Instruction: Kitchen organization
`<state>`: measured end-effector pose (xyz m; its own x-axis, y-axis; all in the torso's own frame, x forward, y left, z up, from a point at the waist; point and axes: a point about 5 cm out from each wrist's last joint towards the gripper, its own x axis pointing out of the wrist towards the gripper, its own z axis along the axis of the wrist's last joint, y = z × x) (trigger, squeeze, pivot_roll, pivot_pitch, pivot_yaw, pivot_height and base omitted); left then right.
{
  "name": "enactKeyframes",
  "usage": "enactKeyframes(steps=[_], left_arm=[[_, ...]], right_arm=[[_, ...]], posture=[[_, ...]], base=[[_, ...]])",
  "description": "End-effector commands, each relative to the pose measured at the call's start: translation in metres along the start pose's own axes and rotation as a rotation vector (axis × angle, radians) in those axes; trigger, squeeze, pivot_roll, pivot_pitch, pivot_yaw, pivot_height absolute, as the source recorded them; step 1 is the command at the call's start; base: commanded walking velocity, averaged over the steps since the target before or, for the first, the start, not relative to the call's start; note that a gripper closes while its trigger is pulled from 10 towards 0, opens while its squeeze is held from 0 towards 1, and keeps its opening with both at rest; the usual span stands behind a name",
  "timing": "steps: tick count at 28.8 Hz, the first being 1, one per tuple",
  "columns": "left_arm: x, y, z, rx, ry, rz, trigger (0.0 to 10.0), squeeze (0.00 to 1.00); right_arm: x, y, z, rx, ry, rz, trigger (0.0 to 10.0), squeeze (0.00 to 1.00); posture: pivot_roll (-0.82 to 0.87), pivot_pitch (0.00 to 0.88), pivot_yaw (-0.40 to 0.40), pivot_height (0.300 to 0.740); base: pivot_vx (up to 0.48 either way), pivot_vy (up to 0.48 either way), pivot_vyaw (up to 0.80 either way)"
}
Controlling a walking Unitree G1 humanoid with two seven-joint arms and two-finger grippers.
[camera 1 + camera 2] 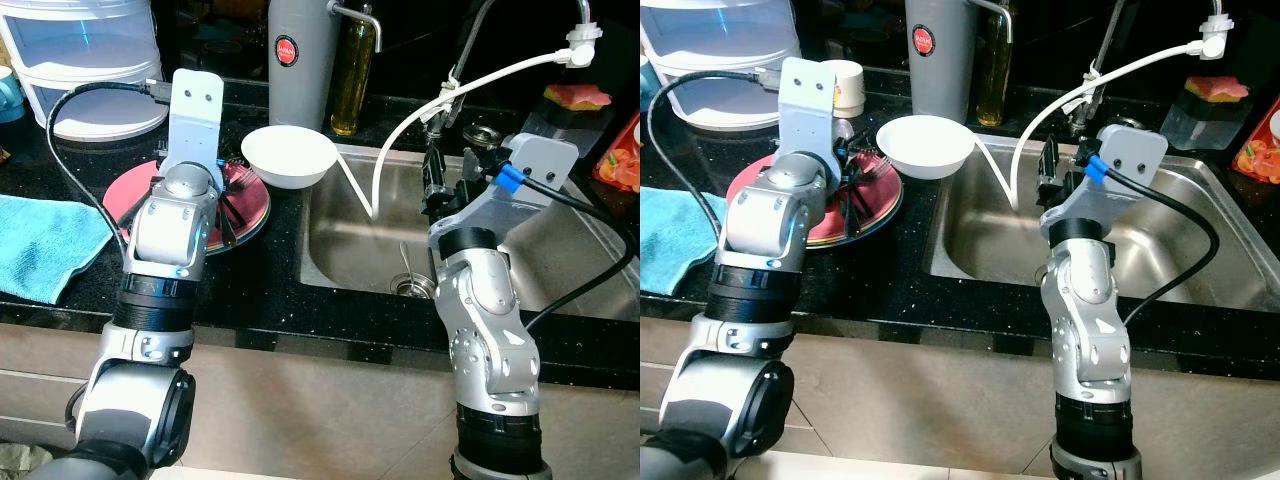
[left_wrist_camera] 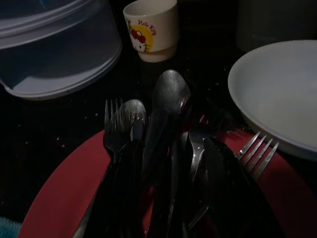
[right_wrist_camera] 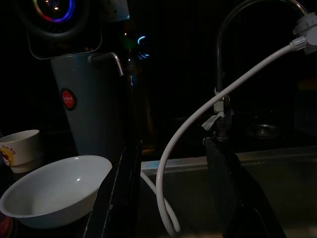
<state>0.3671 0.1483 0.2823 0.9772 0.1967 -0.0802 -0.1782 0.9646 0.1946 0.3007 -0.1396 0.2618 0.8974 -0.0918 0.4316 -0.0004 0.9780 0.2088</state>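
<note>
A red plate (image 1: 128, 188) lies on the black counter left of the sink, stacked on another plate. My left gripper (image 2: 173, 148) is above it, shut on a bundle of spoons and forks (image 2: 170, 94) that lines up with its fingers. One loose fork (image 2: 257, 149) rests on the plate beside them. A white bowl (image 1: 290, 155) sits just past the plate at the sink's corner. My right gripper (image 3: 173, 188) hangs open above the steel sink (image 1: 360, 245), with nothing between its fingers.
A white hose (image 1: 480, 80) runs from the tap into the sink. Behind stand a grey flask (image 1: 300, 60), an oil bottle (image 1: 353, 80), a cartoon cup (image 2: 151, 27) and clear plastic tubs (image 1: 90, 60). A blue cloth (image 1: 45, 245) lies at the left.
</note>
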Motion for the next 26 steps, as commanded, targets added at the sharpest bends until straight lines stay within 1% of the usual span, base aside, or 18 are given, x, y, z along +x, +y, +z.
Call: enactKeyframes(steps=[1, 3, 5, 7, 12, 13, 14, 18, 20, 22, 23, 24, 25, 26], left_arm=[[-0.004, -0.002, -0.005, -0.013, 0.046, -0.001, 10.0, 0.00], [-0.008, -0.001, -0.007, -0.037, 0.068, 0.001, 10.0, 0.00], [-0.010, -0.001, -0.008, -0.043, 0.073, -0.001, 10.0, 0.00], [-0.014, -0.002, -0.017, -0.042, 0.106, 0.000, 10.0, 0.00], [-0.016, -0.001, -0.022, -0.032, 0.122, 0.007, 10.0, 0.00], [-0.012, 0.005, -0.027, -0.035, 0.152, 0.044, 10.0, 0.00], [-0.011, 0.007, -0.029, -0.049, 0.171, 0.061, 10.0, 0.00], [-0.008, 0.011, -0.028, -0.066, 0.177, 0.086, 10.0, 0.00], [-0.006, 0.013, -0.024, -0.096, 0.158, 0.094, 10.0, 0.00], [-0.006, 0.014, -0.023, -0.102, 0.153, 0.095, 10.0, 0.00], [-0.005, 0.014, -0.021, -0.140, 0.153, 0.093, 10.0, 0.00], [-0.005, 0.014, -0.021, -0.140, 0.153, 0.093, 10.0, 0.00], [-0.005, 0.017, -0.018, -0.185, 0.141, 0.093, 10.0, 0.00], [-0.005, 0.017, -0.018, -0.185, 0.141, 0.093, 10.0, 0.00]], right_arm=[[0.000, -0.005, 0.000, -0.006, 0.003, -0.018, 10.0, 0.00], [0.001, -0.006, 0.000, -0.008, 0.001, -0.019, 10.0, 0.00], [0.001, -0.006, 0.000, -0.007, 0.000, -0.019, 10.0, 0.00], [0.001, -0.004, -0.001, -0.004, 0.004, -0.014, 10.0, 0.00], [0.001, -0.003, -0.001, -0.001, 0.007, -0.010, 10.0, 0.00], [0.001, -0.003, -0.002, -0.001, 0.008, -0.007, 10.0, 0.00], [0.001, -0.003, -0.002, -0.001, 0.008, -0.008, 10.0, 0.00], [0.001, -0.003, -0.002, 0.000, 0.007, -0.011, 10.0, 0.00], [0.001, -0.003, -0.002, 0.000, 0.008, -0.012, 10.0, 0.00], [0.001, -0.003, -0.002, 0.000, 0.008, -0.012, 10.0, 0.00], [0.001, -0.003, -0.002, 0.001, 0.009, -0.012, 10.0, 0.00], [0.001, -0.003, -0.002, 0.001, 0.009, -0.012, 10.0, 0.00], [0.001, -0.003, -0.003, 0.002, 0.009, -0.012, 10.0, 0.00], [0.001, -0.003, -0.003, 0.002, 0.009, -0.012, 10.0, 0.00]], posture=[[0.22, 0.011, -0.051, 0.740], [0.22, 0.012, -0.052, 0.740], [0.23, 0.013, -0.054, 0.740], [0.23, 0.014, -0.055, 0.740], [0.23, 0.014, -0.055, 0.740], [0.23, 0.014, -0.056, 0.740], [0.23, 0.014, -0.055, 0.740], [0.23, 0.014, -0.053, 0.740], [0.23, 0.015, -0.054, 0.740], [0.23, 0.015, -0.054, 0.740], [0.23, 0.015, -0.054, 0.740], [0.23, 0.015, -0.054, 0.740], [0.23, 0.015, -0.057, 0.740], [0.23, 0.015, -0.057, 0.740]], base=[[0.000, 0.000, 0.00], [0.000, 0.000, 0.00], [0.000, 0.000, 0.00], [0.000, 0.000, 0.00], [0.000, 0.000, 0.00], [0.000, 0.000, 0.00], [0.000, 0.000, 0.00], [0.000, 0.000, 0.00], [0.000, 0.000, 0.00], [0.000, 0.000, 0.00], [0.000, 0.000, 0.00], [0.000, 0.000, 0.00], [0.000, 0.000, 0.00], [0.000, 0.000, 0.00]])
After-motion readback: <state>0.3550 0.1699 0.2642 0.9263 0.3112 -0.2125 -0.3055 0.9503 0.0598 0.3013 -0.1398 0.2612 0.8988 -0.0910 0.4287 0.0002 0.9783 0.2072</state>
